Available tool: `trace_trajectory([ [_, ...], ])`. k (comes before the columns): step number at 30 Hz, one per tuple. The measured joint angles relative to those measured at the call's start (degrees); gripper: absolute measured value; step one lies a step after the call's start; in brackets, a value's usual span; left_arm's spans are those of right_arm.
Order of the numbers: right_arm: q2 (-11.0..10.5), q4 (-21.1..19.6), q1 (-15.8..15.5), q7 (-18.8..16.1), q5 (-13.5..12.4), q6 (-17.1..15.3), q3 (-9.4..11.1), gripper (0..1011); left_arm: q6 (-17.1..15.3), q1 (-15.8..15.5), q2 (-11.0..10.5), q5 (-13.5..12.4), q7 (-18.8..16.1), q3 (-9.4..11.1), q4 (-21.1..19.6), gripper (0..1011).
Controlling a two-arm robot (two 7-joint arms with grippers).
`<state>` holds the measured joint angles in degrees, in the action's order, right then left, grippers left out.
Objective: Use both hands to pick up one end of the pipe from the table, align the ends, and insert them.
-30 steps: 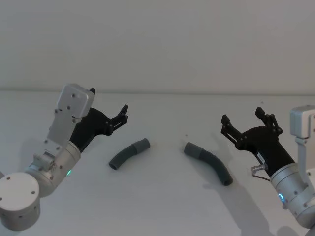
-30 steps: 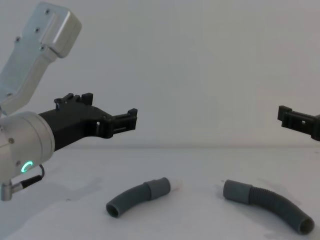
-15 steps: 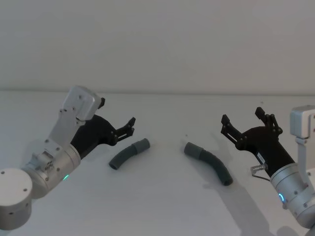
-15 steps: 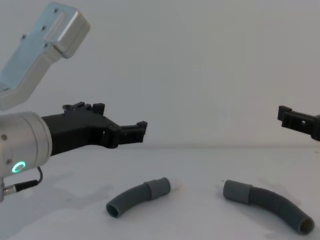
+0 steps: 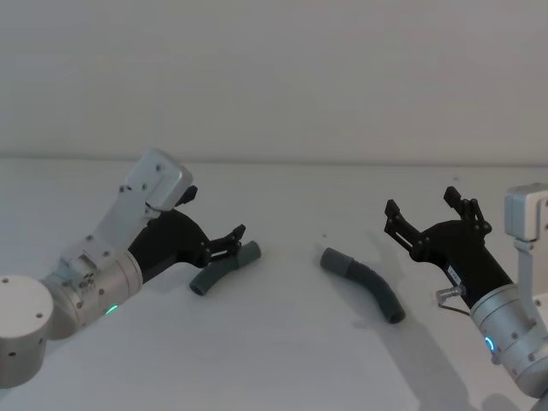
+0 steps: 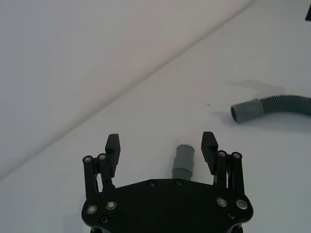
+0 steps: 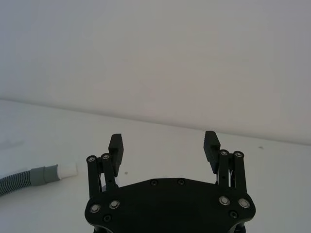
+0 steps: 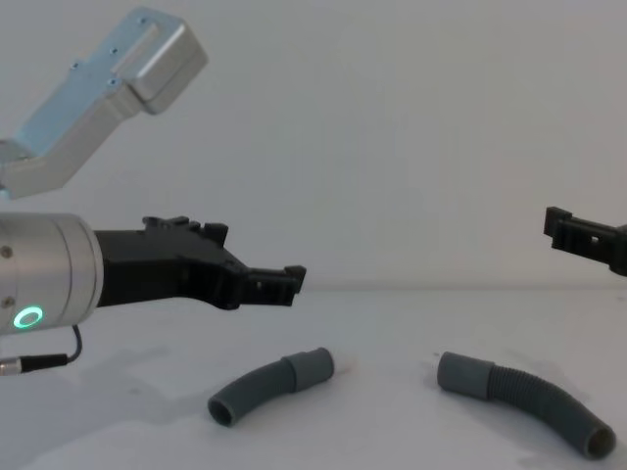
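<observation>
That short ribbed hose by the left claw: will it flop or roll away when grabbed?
The short hose probably holds its shape: it lies in a set curve on the table. That bend should stop it rolling far. Its ribs likely give the open left claw grip; the smooth cuff may be slipperier.

Short pipe point(image 6: 184, 162) body hidden behind left gripper point(image 6: 161, 143); right gripper point(image 8: 565, 231) cut by edge
</observation>
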<state>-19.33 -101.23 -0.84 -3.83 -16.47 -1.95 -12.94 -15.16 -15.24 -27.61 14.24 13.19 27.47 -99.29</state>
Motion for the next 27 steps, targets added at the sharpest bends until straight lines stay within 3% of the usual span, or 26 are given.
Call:
trace_trajectory([
  [10, 0.0, 0.0, 0.0, 0.0, 0.0, 0.0, 0.0, 1002, -5.3, -2.1, 0.6, 0.9, 2.8, 0.7, 1.6, 1001],
  [27, 0.0, 0.0, 0.0, 0.0, 0.0, 0.0, 0.0, 1002, -9.5, -5.2, 2.9, 1.0, 5.5, 2.1, 5.9, 1001],
])
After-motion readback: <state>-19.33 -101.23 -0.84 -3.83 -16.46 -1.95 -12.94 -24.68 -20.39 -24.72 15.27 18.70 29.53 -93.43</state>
